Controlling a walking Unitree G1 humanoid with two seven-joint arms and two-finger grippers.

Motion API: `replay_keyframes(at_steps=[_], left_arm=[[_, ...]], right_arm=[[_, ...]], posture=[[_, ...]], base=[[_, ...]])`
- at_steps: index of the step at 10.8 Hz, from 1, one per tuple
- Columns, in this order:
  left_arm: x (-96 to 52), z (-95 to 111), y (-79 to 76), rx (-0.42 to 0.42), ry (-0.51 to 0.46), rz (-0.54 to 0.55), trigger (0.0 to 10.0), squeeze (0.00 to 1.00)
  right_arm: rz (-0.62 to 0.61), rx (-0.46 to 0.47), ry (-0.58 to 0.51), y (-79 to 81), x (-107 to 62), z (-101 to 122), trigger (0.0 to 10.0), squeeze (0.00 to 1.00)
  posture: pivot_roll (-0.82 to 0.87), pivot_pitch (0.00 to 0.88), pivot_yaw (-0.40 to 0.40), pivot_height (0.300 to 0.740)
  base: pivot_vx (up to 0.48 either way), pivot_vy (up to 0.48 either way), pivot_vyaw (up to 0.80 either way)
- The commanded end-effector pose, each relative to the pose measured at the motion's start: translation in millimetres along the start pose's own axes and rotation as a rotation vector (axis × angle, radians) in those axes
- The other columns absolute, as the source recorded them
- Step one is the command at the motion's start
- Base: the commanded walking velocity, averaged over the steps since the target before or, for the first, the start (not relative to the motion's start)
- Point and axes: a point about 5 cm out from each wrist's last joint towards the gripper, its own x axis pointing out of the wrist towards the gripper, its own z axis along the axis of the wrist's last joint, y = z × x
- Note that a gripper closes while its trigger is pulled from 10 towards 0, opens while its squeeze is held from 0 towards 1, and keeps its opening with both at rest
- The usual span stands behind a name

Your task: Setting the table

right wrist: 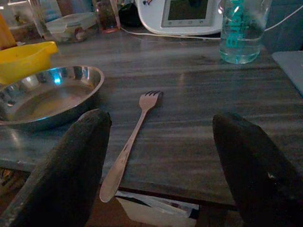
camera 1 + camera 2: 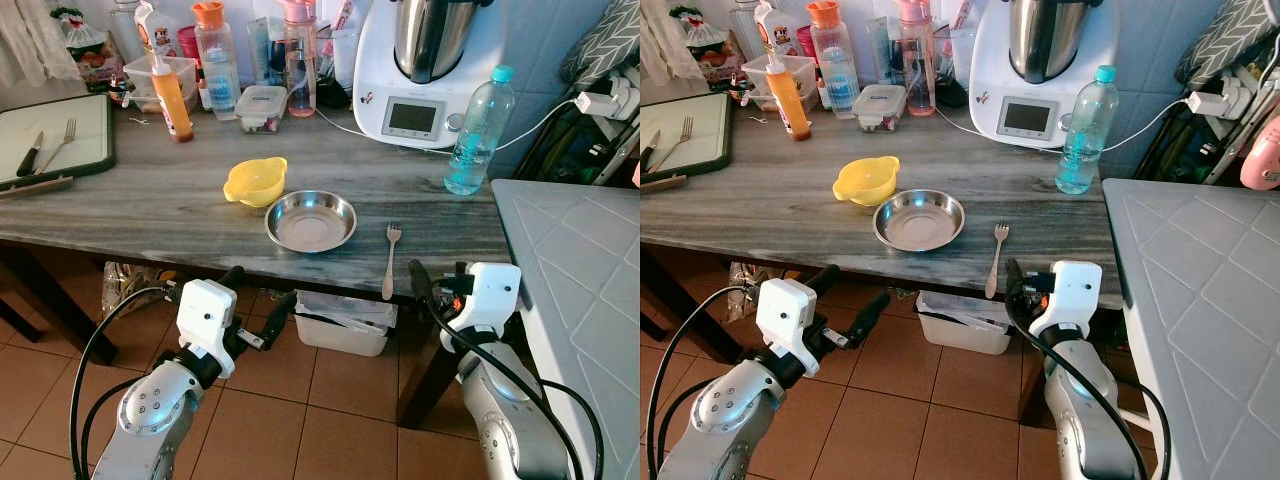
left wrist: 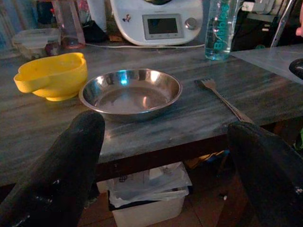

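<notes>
Table (image 2: 150,200): we see a grey wood-grain top, with its front edge facing us.
Steel plate (image 2: 310,221): it lies near the front edge, about the middle of the table, and it has nothing in it.
Yellow bowl (image 2: 255,181): it stands just beside the plate, behind it and toward our left; the two rims look almost touching (we cannot tell if they really touch).
Fork (image 2: 390,262): it lies flat on our right of the plate, apart from it, with the tines pointing to the back and the handle end reaching the table's front edge.
Left gripper (image 2: 258,302): it hangs in front of the table and a little higher than its top, fingers spread wide apart and holding nothing; in its wrist view the plate lies between the two black fingers (image 3: 57,175).
Right gripper (image 1: 161,156): it is also low at the front edge, near the fork handle, fingers far apart and holding nothing; the fork lies between them in its wrist view.
Cutting board (image 2: 55,135): at the far left of the table, it carries a second fork (image 2: 62,143) and a knife (image 2: 30,155).
Back of table: we see a white kitchen machine (image 2: 420,70), a water bottle (image 2: 480,130), an orange sauce bottle (image 2: 170,95) and a small lidded box (image 2: 262,107).
Under the table: a white bin (image 2: 345,322) stands on the brown floor tiles.
</notes>
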Motion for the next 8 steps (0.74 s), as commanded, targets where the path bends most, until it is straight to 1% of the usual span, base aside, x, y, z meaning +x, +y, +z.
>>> replay_keyframes(at_steps=[1,3,8], left_arm=[[1.1,-0.6,-0.2,0.007,0.002,-0.013,10.0,0.0],[1.4,-1.4,-0.8,0.005,0.002,-0.016,10.0,0.0],[1.6,-3.3,-4.1,0.006,0.01,-0.03,10.0,0.0]], right_arm=[[0.009,-0.008,-0.006,2.0,-0.6,4.4,10.0,0.0],[0.011,-0.011,-0.003,2.2,-0.7,4.6,10.0,0.0],[0.008,-0.012,0.008,3.1,-1.5,2.7,10.0,0.0]], posture=[[0.1,0.0,0.017,0.74],[0.1,0.0,0.017,0.74],[0.09,0.0,0.021,0.74]], base=[[0.0,0.0,0.0],[0.0,0.0,0.0],[0.272,0.0,0.0]])
